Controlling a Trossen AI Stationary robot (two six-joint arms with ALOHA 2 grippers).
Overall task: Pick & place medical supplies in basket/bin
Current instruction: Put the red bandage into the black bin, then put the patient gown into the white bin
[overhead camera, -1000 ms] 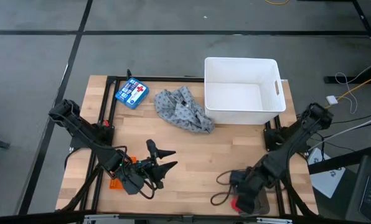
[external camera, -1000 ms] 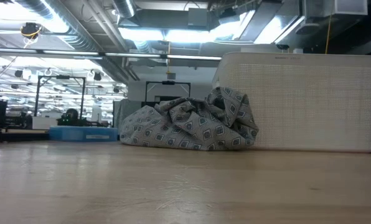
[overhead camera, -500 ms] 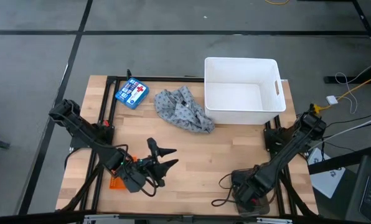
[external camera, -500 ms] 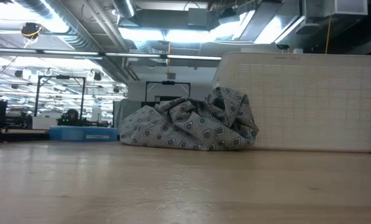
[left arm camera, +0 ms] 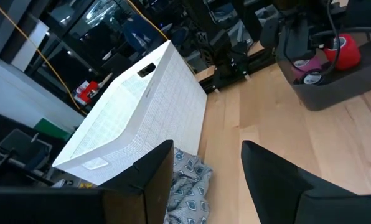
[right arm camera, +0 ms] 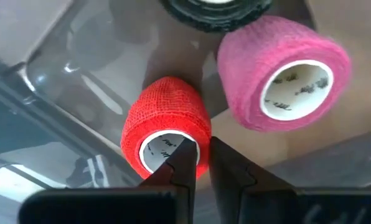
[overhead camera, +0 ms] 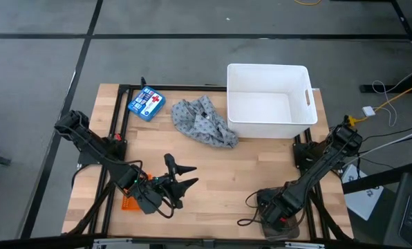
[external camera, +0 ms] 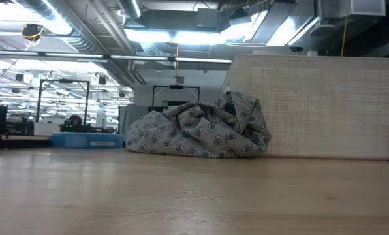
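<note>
— Where is the right gripper (right arm camera: pixel 201 146), and how do its fingers stand?

— It is down at the near right corner of the table (overhead camera: pixel 213 162), inside a grey tray (left arm camera: pixel 325 93). The fingers are almost together, with only a thin gap. One tip sits in the white core of the red roll (right arm camera: pixel 167 127) and the other is outside it, so the wall of the roll is between them. They look pinched on it.

— What else is around that gripper?

— The pink roll (right arm camera: pixel 284 71) lies just beside the red one, off to one side of the fingers, with its core facing the camera. The black roll (right arm camera: pixel 216 9) is just past the fingertips, and only its edge shows. All three are in the grey tray.

— And the left gripper (overhead camera: pixel 192 174)?

— It hangs well above the table on the near left side. Its fingers are part open and hold nothing.

— What lies ahead of it?

— The patterned cloth (overhead camera: pixel 202 121) is bunched up on the wood, ahead of the open fingers and well apart from them. It touches the side of the white tub (overhead camera: pixel 268 128), which stands beyond it. From the left wrist, the right gripper and its grey tray show farther off, across the bare wood.

— And the orange tray (overhead camera: pixel 128 204)?

— It is behind the left gripper, mostly hidden under that arm's wrist. I cannot tell what is in it.

— Anything else?

— A blue box with a red cross (overhead camera: pixel 146 102) sits at the far left, well apart from both grippers.
</note>
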